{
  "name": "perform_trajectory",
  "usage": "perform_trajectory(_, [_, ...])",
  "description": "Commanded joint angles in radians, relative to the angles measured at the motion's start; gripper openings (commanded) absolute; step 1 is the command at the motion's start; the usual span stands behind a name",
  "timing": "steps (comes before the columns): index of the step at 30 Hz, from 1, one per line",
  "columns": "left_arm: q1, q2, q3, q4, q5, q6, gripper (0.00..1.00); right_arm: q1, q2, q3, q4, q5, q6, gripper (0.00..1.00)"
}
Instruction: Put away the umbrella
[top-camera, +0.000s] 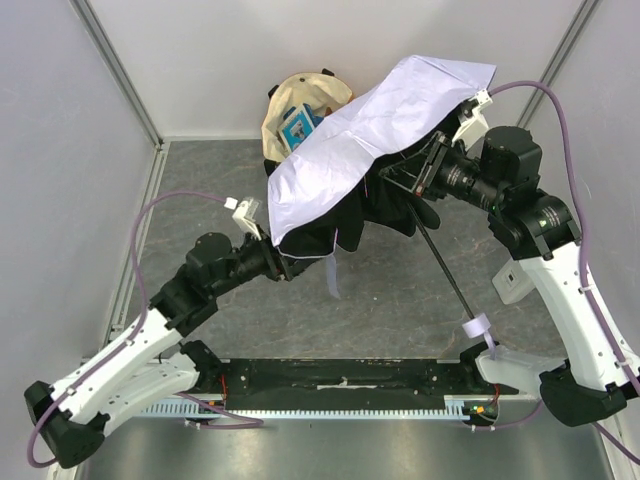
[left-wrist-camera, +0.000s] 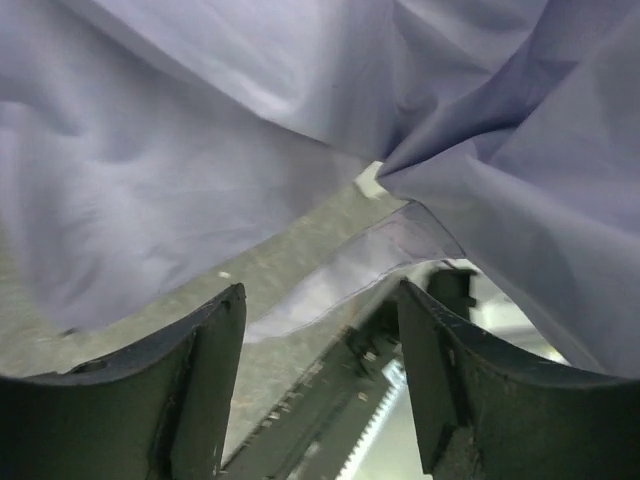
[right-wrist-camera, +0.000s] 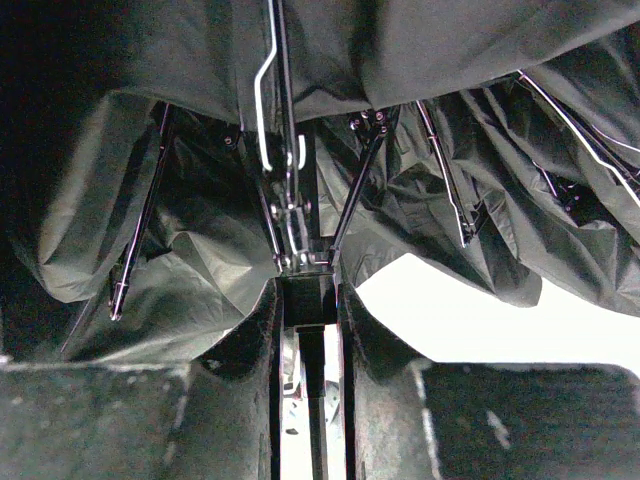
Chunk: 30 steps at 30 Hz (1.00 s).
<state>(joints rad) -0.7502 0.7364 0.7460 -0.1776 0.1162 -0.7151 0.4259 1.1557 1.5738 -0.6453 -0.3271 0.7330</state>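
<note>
Sagging half-collapsed above the middle of the table (top-camera: 400, 300), the umbrella (top-camera: 360, 130) shows a pale lavender-white outer face, creased and billowed, with a dark underside hanging in loose folds beneath it. Its slim black shaft (top-camera: 445, 270) slants down from under the canopy toward the right arm's base, and a small lavender wrist strap (top-camera: 478, 326) sits near that lower end.

The right gripper (right-wrist-camera: 310, 300) is clamped on the shaft just below the point where the thin metal ribs (right-wrist-camera: 350, 215) fan out; its 2 fingers press in from either side. The left gripper (left-wrist-camera: 320, 300) stands released, its fingers spread apart with nothing pinched between them, at the canopy's near hem; lavender fabric fills its view beyond the fingertips.

From above, the canopy covers the near side of the mustard-and-cream tote bag (top-camera: 300, 100) behind it, and something blue inside the bag is a box with a printed panel. The left fingertips are tucked under the hem in that view. The shaft's far tip is hidden by fabric, its lower end is lost against the right arm, and the right wrist view is too dark at its left edge to read.
</note>
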Motion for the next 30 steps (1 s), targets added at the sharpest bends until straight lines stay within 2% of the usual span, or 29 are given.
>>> perform_trajectory(1, [0.040, 0.073, -0.080, 0.392, 0.455, -0.188, 0.70, -0.003, -0.024, 0.028, 0.096, -0.075, -0.001, 0.00])
perform_trajectory(5, [0.040, 0.207, -0.149, 0.731, 0.589, -0.360, 0.68, -0.003, -0.044, -0.008, 0.153, -0.093, 0.023, 0.00])
perform_trajectory(7, [0.038, 0.273, -0.111, 0.738, 0.620, -0.357, 0.67, -0.004, -0.044, -0.015, 0.162, -0.098, 0.022, 0.00])
perform_trajectory(9, [0.037, 0.313, -0.070, 0.719, 0.634, -0.333, 0.60, -0.001, -0.039, -0.017, 0.165, -0.104, 0.006, 0.00])
perform_trajectory(11, [0.038, 0.313, -0.053, 0.715, 0.611, -0.316, 0.42, -0.004, -0.040, -0.015, 0.164, -0.096, -0.023, 0.00])
perform_trajectory(13, [0.037, 0.267, -0.021, 0.510, 0.509, -0.220, 0.24, -0.006, -0.044, -0.012, 0.158, -0.073, -0.055, 0.00])
perform_trajectory(15, [0.037, 0.190, -0.010, 0.318, 0.369, -0.132, 0.14, -0.009, -0.050, -0.008, 0.151, -0.047, -0.086, 0.00])
perform_trajectory(16, [0.037, 0.157, 0.002, 0.214, 0.262, -0.089, 0.05, -0.010, -0.051, -0.002, 0.145, -0.037, -0.099, 0.00])
perform_trajectory(17, [0.038, 0.117, 0.015, 0.076, 0.159, -0.066, 0.02, -0.013, -0.056, 0.002, 0.139, -0.020, -0.112, 0.00])
perform_trajectory(19, [0.040, 0.066, 0.050, -0.138, -0.072, -0.015, 0.02, -0.012, -0.073, -0.001, 0.130, 0.022, -0.129, 0.00])
perform_trajectory(21, [0.037, 0.037, 0.093, -0.302, -0.241, 0.028, 0.02, -0.013, -0.089, -0.015, 0.104, 0.077, -0.132, 0.00])
perform_trajectory(23, [0.038, -0.004, 0.113, -0.387, -0.299, 0.058, 0.02, -0.012, -0.106, -0.014, 0.061, 0.170, -0.109, 0.00])
perform_trajectory(24, [0.037, -0.038, 0.105, -0.375, -0.271, 0.072, 0.11, -0.012, -0.114, -0.018, 0.053, 0.228, -0.087, 0.00])
perform_trajectory(26, [0.038, -0.124, 0.063, -0.303, -0.157, 0.072, 0.37, -0.013, -0.129, -0.034, 0.052, 0.313, -0.051, 0.00])
perform_trajectory(27, [0.038, -0.170, 0.041, -0.213, -0.082, 0.060, 0.52, -0.012, -0.136, -0.043, 0.056, 0.353, -0.028, 0.00])
perform_trajectory(28, [0.038, -0.207, 0.020, -0.136, -0.008, 0.007, 0.62, -0.013, -0.143, -0.061, 0.077, 0.390, -0.006, 0.00])
perform_trajectory(29, [0.038, -0.218, 0.003, -0.062, 0.064, -0.044, 0.67, -0.013, -0.157, -0.083, 0.113, 0.416, 0.018, 0.00])
perform_trajectory(30, [0.038, -0.210, -0.003, 0.022, 0.124, -0.088, 0.68, -0.012, -0.177, -0.147, 0.183, 0.440, 0.041, 0.00])
